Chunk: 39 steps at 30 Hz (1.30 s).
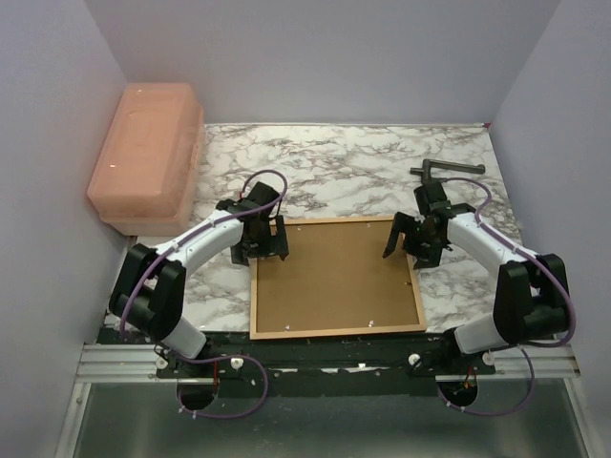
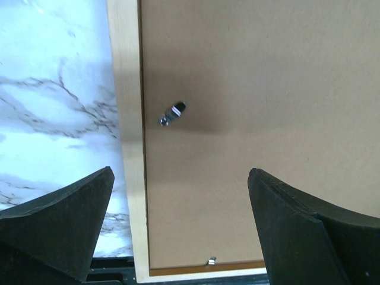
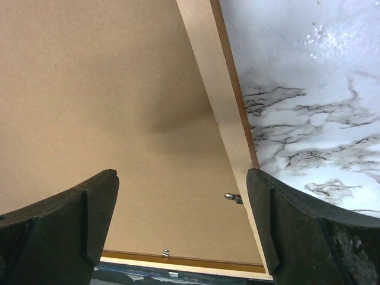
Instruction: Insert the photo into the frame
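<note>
The frame lies on the marble table near the front edge, thin orange-brown wood. The plain brown backing board fills it, with small metal clips along its edges. The photo is hidden or out of view. My left gripper hovers open and empty over the frame's far left corner. In its wrist view the pale frame edge runs between the fingers. My right gripper hovers open and empty over the far right corner. Its wrist view shows the frame edge and a clip.
A pink plastic box stands at the back left, partly off the marble table. A dark metal tool lies at the back right. Grey walls close in the left, right and back.
</note>
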Available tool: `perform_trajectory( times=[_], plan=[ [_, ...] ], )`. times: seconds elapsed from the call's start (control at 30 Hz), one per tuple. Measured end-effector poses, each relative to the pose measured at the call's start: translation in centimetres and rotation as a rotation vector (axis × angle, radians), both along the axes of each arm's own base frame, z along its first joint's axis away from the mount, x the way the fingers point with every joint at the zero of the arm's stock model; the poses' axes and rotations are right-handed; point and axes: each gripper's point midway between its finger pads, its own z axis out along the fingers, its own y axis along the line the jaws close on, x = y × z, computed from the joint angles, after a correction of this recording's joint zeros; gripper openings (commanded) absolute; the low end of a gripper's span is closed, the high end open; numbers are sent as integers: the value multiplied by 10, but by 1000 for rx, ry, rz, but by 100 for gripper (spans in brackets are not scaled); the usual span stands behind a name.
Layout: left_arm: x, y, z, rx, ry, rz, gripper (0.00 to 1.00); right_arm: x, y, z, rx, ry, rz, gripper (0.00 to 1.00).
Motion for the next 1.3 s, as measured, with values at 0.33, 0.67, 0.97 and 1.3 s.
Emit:
perform_trajectory(
  times=[0.33, 0.67, 0.97, 1.3],
  plan=[
    [29, 17, -15, 56, 27, 29, 84, 4, 0, -2, -1, 9, -3, 97],
    [38, 15, -31, 62, 62, 4, 55, 4, 1, -4, 7, 17, -1, 97],
    [41, 17, -31, 59, 57, 0, 14, 4, 1, -4, 14, 16, 4, 97],
    [44, 17, -31, 51, 43, 8, 0, 5, 1, -4, 16, 17, 2, 97]
  ],
)
